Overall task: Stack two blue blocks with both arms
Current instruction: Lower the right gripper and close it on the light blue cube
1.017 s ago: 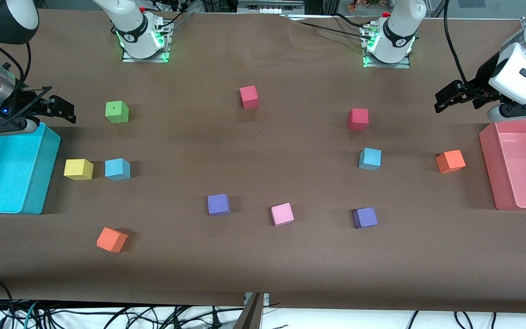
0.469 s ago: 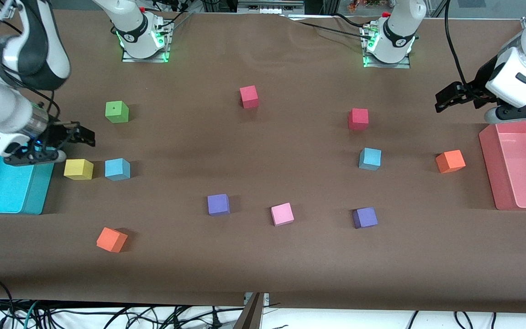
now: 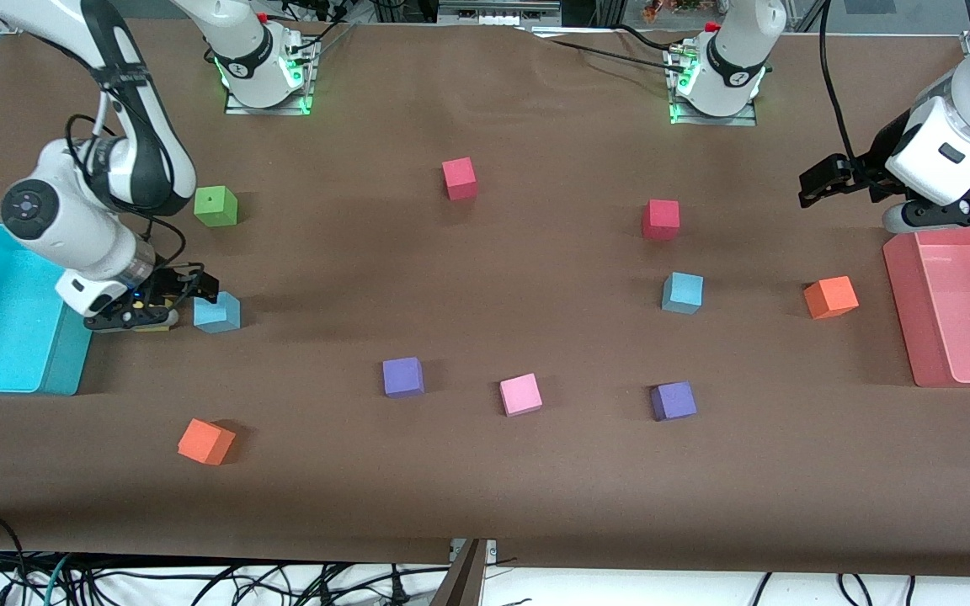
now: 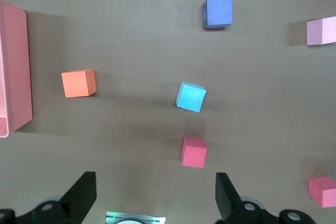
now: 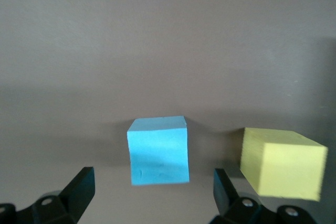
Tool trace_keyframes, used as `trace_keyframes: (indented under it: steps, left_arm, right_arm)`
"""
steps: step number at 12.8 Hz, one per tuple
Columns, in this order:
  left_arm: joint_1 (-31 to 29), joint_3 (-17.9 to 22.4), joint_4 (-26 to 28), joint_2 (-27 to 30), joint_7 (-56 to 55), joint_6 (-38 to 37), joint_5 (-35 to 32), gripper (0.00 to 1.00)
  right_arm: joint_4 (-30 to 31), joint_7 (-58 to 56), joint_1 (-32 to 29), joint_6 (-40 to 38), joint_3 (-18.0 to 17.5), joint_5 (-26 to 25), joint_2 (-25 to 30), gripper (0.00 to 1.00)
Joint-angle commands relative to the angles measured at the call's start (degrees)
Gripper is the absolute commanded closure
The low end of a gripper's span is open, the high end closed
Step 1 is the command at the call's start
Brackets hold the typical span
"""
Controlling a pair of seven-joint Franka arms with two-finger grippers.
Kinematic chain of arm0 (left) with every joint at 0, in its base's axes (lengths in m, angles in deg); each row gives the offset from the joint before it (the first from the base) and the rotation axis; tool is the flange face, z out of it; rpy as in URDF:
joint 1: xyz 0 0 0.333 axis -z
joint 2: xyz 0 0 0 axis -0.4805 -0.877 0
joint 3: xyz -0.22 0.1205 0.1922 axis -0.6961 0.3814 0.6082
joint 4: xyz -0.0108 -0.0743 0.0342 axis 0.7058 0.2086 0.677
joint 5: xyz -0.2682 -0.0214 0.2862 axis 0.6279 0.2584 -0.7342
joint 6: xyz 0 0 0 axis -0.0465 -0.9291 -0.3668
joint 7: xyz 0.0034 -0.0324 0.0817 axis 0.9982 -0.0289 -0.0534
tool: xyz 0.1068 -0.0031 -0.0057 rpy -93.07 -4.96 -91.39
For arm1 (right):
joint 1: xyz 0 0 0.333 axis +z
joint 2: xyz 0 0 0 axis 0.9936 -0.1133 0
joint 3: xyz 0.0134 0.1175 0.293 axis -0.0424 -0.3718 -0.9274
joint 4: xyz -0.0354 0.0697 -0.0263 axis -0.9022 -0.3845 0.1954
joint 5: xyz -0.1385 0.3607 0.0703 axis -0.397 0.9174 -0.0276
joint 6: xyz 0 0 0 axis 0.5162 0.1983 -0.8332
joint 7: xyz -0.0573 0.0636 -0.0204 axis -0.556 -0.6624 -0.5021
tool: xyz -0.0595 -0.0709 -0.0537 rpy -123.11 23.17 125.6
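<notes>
One blue block [image 3: 216,312] lies near the right arm's end of the table, next to a yellow cube [image 3: 148,325] that my right hand mostly hides. My right gripper [image 3: 201,288] is open and still well above the table, coming down toward this block. In the right wrist view the block [image 5: 158,150] sits just ahead of the open right gripper [image 5: 152,184], not between its fingers. The second blue block [image 3: 682,292] lies toward the left arm's end and also shows in the left wrist view [image 4: 191,97]. My left gripper [image 3: 815,182] is open and empty [image 4: 155,190], held high beside the pink bin.
A cyan bin [image 3: 68,362] stands at the right arm's end and a pink bin [image 3: 902,311] at the left arm's end. A green cube [image 3: 215,206], two red cubes [image 3: 459,178] [image 3: 661,219], two orange cubes [image 3: 205,441] [image 3: 830,297], two purple cubes [image 3: 403,376] [image 3: 674,401] and a pink cube [image 3: 521,394] are scattered about.
My right arm has swung from over the cyan bin down toward the blue block, now covering most of the yellow cube. The left arm has barely moved.
</notes>
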Motion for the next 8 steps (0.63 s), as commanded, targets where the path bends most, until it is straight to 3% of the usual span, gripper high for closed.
trace_keyframes:
  steps: [1,7,8]
  left_arm:
    - [-0.60,-0.55,0.56,0.83,1.38,0.47,-1.00,0.00]
    - [-0.60,-0.63,0.65,1.09,1.29,0.65,-0.92,0.00]
    - [-0.60,-0.63,0.65,1.26,1.29,0.64,-0.92,0.00]
  right_arm:
    - [2.84,0.09,0.03,4.36,-0.06,-0.77,-1.99,0.00]
    - [3.10,-2.10,0.03,11.64,-0.06,-0.77,-6.65,0.02]
    - [3.11,-2.10,0.03,13.66,-0.06,-0.77,-6.83,0.15]
